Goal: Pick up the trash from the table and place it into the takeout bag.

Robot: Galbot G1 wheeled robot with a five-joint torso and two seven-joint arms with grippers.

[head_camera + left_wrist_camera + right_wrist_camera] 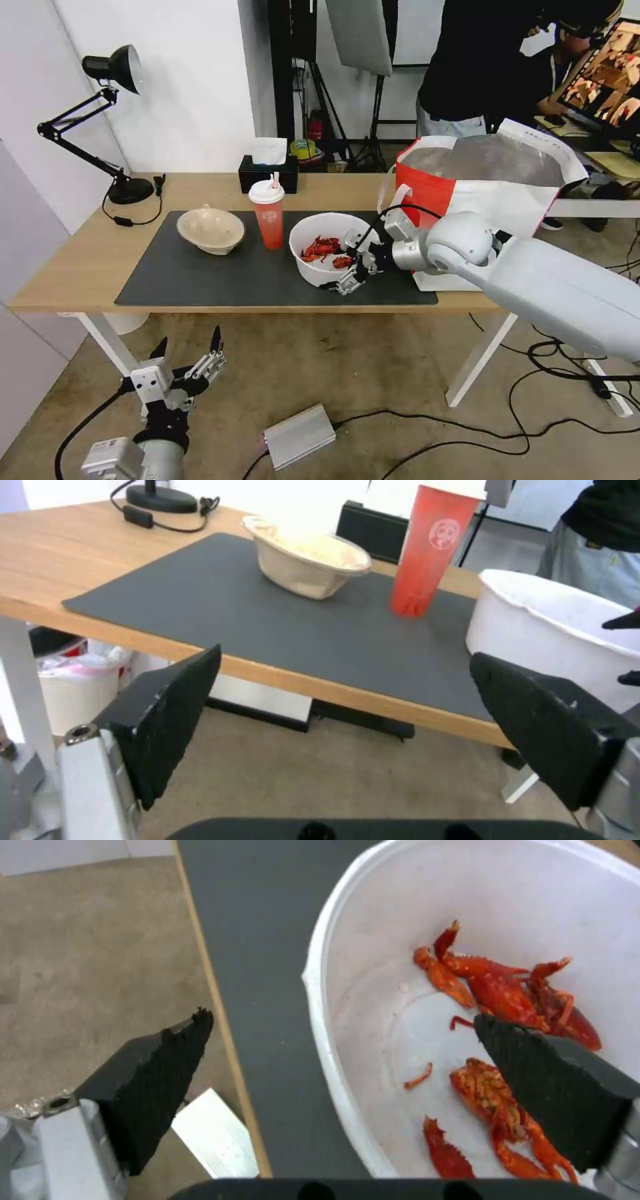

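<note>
Crayfish shells [507, 995] lie red inside the white plastic bowl [331, 230] on the table's [67, 267] grey mat [220, 273]. The right gripper [352, 261] straddles the bowl's near rim, fingers spread, one inside, one outside. The right wrist view shows the shells up close. A red drink cup [268, 215] with a round white logo, unreadable, stands between that bowl and the beige pulp bowl [211, 230]. The takeout bag [487, 193] stands just behind the right arm. The left gripper [190, 350] hangs spread below the table edge.
</note>
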